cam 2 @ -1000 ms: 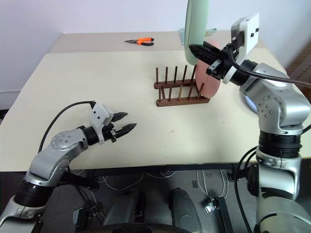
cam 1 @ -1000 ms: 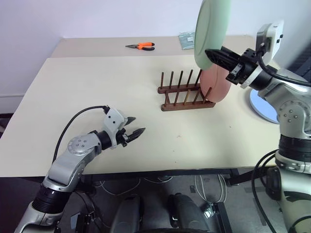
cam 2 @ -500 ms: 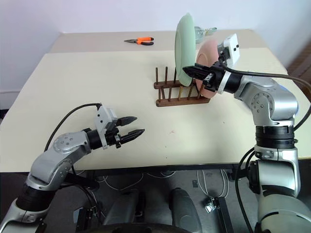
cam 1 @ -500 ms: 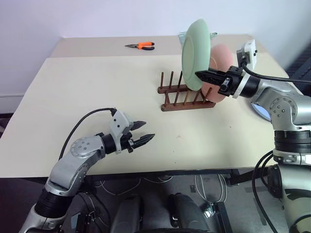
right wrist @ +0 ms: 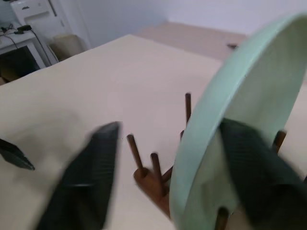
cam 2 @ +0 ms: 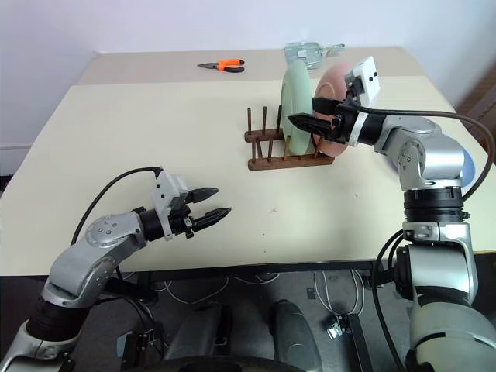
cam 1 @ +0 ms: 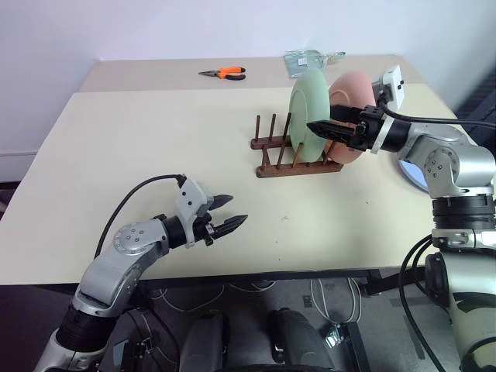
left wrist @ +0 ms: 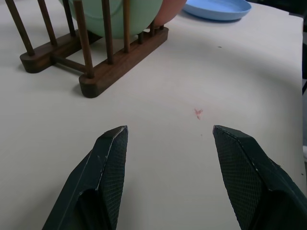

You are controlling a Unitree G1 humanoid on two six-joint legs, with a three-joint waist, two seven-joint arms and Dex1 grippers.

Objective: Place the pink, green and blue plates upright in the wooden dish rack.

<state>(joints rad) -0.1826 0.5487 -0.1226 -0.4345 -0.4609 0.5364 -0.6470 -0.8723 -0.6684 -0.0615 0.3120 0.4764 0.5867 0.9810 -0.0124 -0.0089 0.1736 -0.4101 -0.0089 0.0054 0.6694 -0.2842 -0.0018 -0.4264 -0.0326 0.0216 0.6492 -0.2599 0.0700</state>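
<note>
Three plates total. Two of them stand upright in the wooden dish rack [cam 1: 298, 151], which sits toward the far right part of the bench [cam 1: 155, 147]: the green plate [cam 1: 310, 116] is slotted between the pegs, and the pink plate [cam 1: 353, 97] stands just behind it at the rack's right end, the two close together. The third one, the blue plate [left wrist: 218, 8], lies flat on the bench near the right edge, apart from the rack and past the right arm. One rack, two rails with a row of pegs each, and several peg slots on its left side are free.

One pair of orange-handled pliers [cam 1: 226, 74] sits near the far edge, and there's a clear plastic packet [cam 1: 304, 60] further right along that same edge.

Right end effector [cam 1: 324, 127]: fingers spread wide, one on each side of the green plate's rim, with a gap showing on at least one side in the right wrist view, so it looks released and not clamping. Whether a finger brushes the plate I can't tell.

Left end effector [cam 1: 230, 211]: fingers parted, holding nothing, hovering over the near part of the bench, well apart from the rack.
</note>
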